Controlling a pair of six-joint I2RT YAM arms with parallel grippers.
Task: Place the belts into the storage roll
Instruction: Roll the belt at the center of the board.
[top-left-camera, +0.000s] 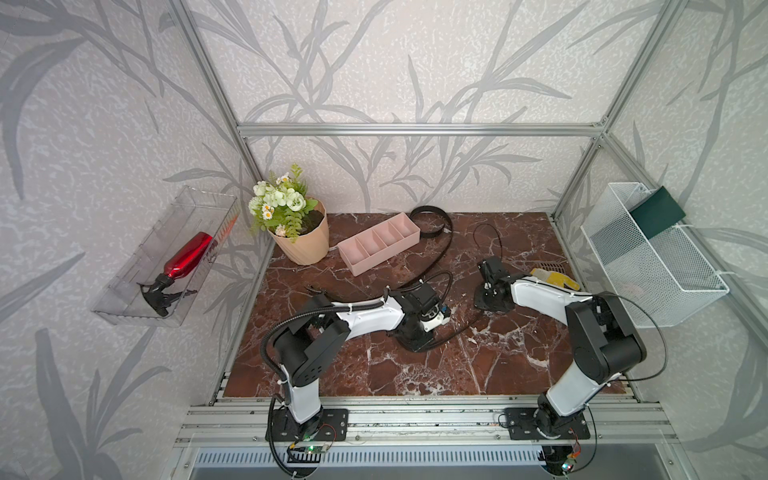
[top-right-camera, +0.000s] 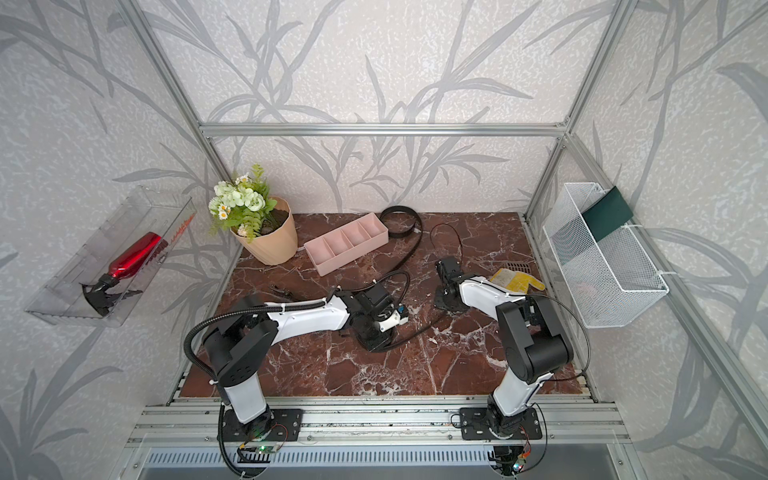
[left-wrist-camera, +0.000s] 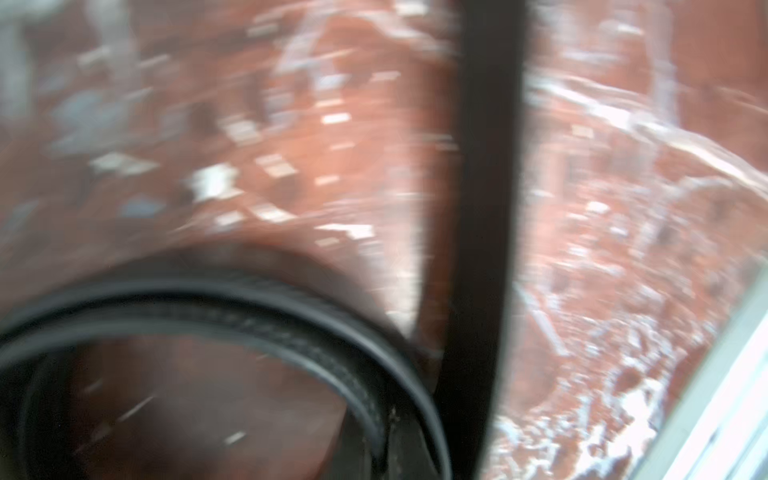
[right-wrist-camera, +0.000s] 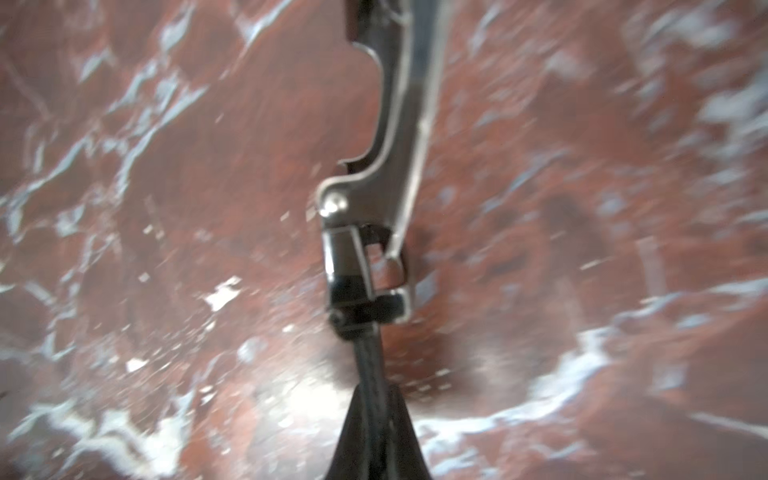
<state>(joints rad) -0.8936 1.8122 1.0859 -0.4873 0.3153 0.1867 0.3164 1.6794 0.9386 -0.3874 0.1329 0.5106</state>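
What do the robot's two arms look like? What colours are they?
Both arms have white shells with chunky black joints and black base plates bolted to a silver rail. The left arm carries a ribbed black hose; the right arm has a thin black looping cable. Their black grippers, left gripper and right gripper, look boxy.

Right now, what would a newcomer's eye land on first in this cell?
Probably the black belt snaking across the red marble table, from a loop behind the empty pink storage roll down towards the left arm. Next, the right gripper, shut on a belt's strap just below its metal buckle in the right wrist view. Off the table, the red spray bottle lies in a clear bin on the left wall.
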